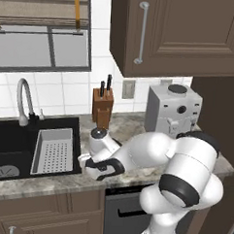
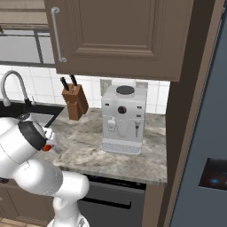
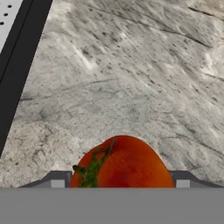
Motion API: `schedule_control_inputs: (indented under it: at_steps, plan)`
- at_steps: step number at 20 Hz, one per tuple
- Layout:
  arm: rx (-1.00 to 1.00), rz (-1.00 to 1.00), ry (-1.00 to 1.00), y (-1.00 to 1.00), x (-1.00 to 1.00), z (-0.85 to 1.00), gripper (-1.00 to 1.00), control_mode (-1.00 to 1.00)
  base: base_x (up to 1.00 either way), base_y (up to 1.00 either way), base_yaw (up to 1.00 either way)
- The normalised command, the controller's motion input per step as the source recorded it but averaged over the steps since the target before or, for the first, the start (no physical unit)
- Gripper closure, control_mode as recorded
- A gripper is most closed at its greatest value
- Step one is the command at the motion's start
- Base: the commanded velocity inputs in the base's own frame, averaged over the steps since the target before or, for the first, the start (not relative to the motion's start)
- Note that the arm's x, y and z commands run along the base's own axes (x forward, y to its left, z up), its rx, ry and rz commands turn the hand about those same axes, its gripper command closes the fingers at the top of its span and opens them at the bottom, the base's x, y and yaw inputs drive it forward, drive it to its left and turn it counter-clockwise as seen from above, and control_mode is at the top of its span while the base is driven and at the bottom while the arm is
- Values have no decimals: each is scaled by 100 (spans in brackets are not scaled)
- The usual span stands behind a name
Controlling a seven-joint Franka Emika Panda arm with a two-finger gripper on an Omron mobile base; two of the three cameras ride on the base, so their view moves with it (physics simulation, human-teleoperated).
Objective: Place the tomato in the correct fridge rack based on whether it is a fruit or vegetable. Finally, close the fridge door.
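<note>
Picking up comes first: your gripper (image 3: 120, 183) straddles the tomato (image 3: 124, 164) on the counter (image 3: 131, 78) right of the sink (image 1: 20, 148) (whether the jaws grip yet, I cannot tell). Next, confirm hold, then lift toward the fridge.

Open granite counter (image 2: 84, 146) ahead and to sides of tomato (image 3: 124, 164); no clutter nearby. Sink (image 1: 20, 148) w/ white drain tray (image 1: 53, 152) just beside, on one side. Knife block (image 1: 103, 107) and coffee machine (image 2: 123, 119) at back wall, well apart. Wall cabinet (image 2: 119, 37) overhead limits lift near wall. Fridge (image 2: 204, 146) beyond counter end.
</note>
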Motion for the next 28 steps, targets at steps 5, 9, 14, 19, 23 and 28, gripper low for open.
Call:
schedule_control_inputs:
  at_steps: [5,9,14,19,23,28]
  plan:
    - [0,0,-1,-2,-3,0,100,-100,0,0,0]
    - [4,0,-17,-44,-43,36,100,-100,0,0,0]
    - [14,0,-30,-89,-48,91,100,-100,0,0,0]
    - [26,0,-21,-90,-30,100,100,-100,0,0,0]
    - [24,0,-16,-85,-29,100,100,-100,0,0,0]
    - [8,0,-8,-61,-39,100,100,-100,0,0,0]
